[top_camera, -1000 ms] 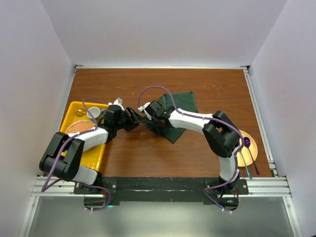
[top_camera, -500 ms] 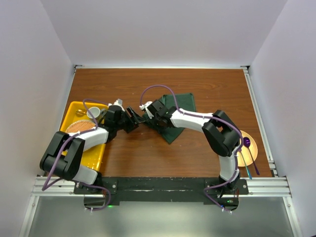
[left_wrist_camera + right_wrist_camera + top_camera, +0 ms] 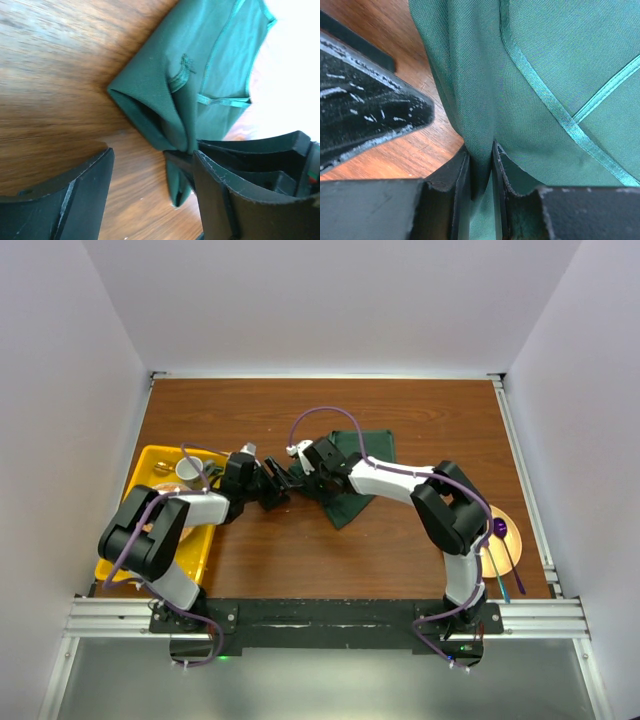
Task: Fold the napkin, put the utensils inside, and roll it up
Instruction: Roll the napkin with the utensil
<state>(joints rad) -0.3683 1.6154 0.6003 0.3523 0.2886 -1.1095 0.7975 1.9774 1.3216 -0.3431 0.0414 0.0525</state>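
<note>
The dark green napkin (image 3: 358, 472) lies partly folded at mid-table, its pale hem stitching showing in the right wrist view (image 3: 555, 105). My right gripper (image 3: 481, 156) is shut on a raised fold at the napkin's left corner, with cloth pinched between both pads. My left gripper (image 3: 152, 192) stands open just left of that corner, low over the wood, nothing between its fingers (image 3: 82, 197). From above, the two grippers meet tip to tip, left gripper (image 3: 272, 486) and right gripper (image 3: 301, 478). Thin stick-like utensils (image 3: 514, 566) lie by the orange plate, far right.
A yellow tray (image 3: 205, 545) at the left edge holds a cup (image 3: 188, 470) and a round brown item. An orange plate (image 3: 503, 530) with a purple piece sits near the front right corner. A metal rail runs along the table's right side.
My right gripper has closed onto the napkin's fold. My left gripper has slid right toward the napkin corner and opened a little wider.
</note>
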